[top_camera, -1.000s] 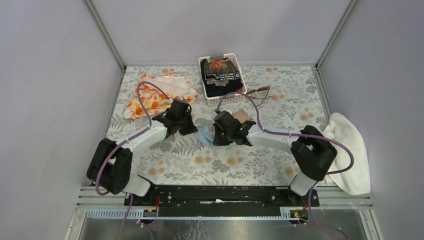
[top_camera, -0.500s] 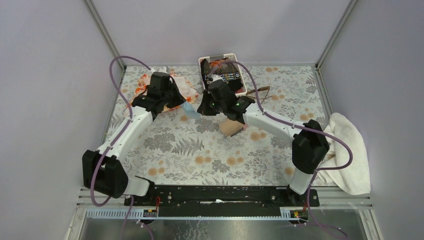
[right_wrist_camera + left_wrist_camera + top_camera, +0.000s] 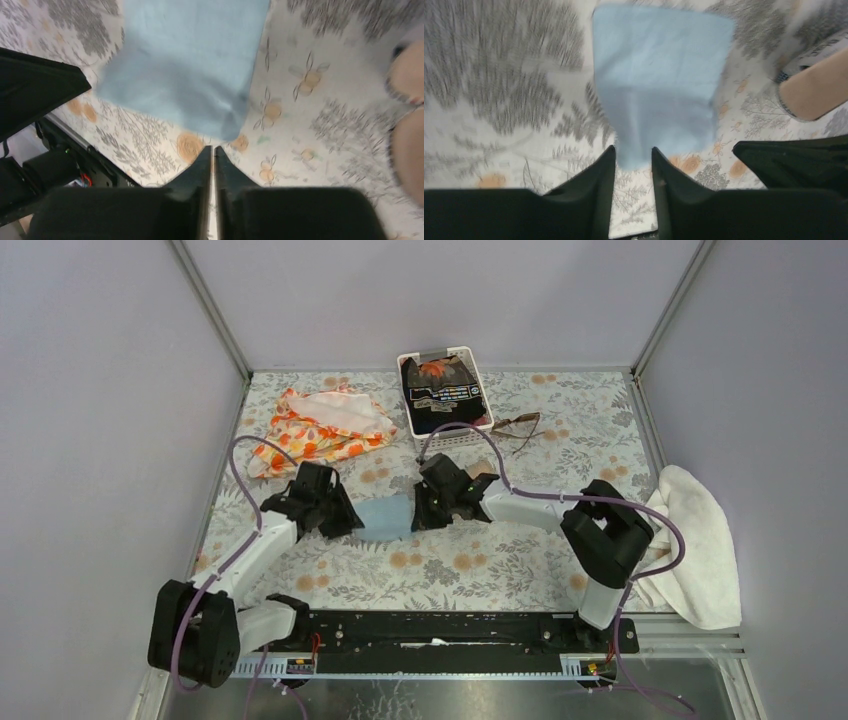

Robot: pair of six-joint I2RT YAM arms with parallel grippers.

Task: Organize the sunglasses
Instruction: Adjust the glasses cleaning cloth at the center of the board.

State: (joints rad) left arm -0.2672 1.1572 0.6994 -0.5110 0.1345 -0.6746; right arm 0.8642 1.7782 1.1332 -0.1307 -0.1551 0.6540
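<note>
The right gripper (image 3: 212,151), jaws pressed together, points just below a blue cloth's (image 3: 190,65) corner over the floral table (image 3: 310,115).

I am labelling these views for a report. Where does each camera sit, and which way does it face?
Top external: above and behind the arms, looking down at the table; both arms show whole.
Left wrist: on the left arm, looking down past the left gripper at the blue cloth.
Right wrist: on the right arm, looking down past the shut right gripper at that cloth.
Shared: both wrist views show the blue cloth and the other gripper.
</note>
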